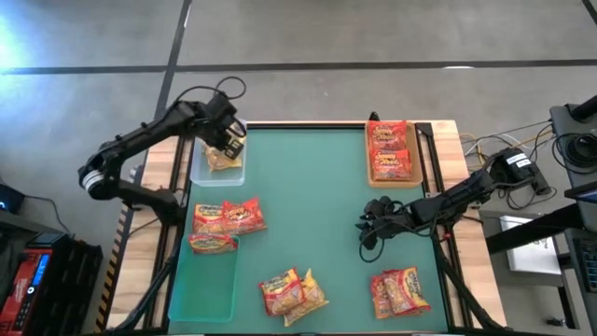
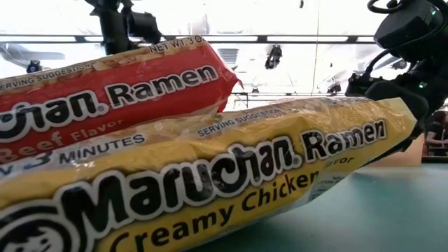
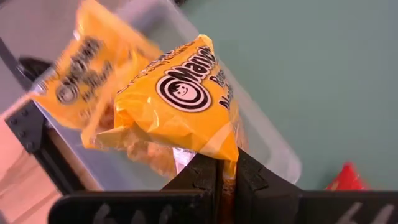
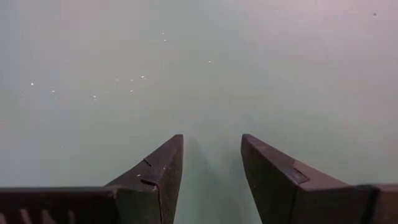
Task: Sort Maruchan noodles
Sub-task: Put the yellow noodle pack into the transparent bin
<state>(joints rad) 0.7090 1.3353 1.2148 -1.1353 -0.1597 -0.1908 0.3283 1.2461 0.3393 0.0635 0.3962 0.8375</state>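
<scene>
Left wrist view first: the left tool (image 3: 227, 167) is clenched on the edge of a crinkly yellow plastic ramen packet (image 3: 180, 102), hanging it over the clear rectangular plastic tray (image 1: 218, 164), where another yellow packet (image 3: 84, 74) already lies. Landmark is that clear tray. Across the green bench (image 1: 308, 196) from it, a tan tray (image 1: 391, 154) carries red packets (image 1: 391, 149). Just nearer the front than the clear tray, loose red-and-yellow packets (image 1: 227, 220) lie beside a green tray (image 1: 201, 280). Right tool (image 4: 211, 180), fingers parted and gripping nothing, hovers over bare bench far from the clear tray.
</scene>
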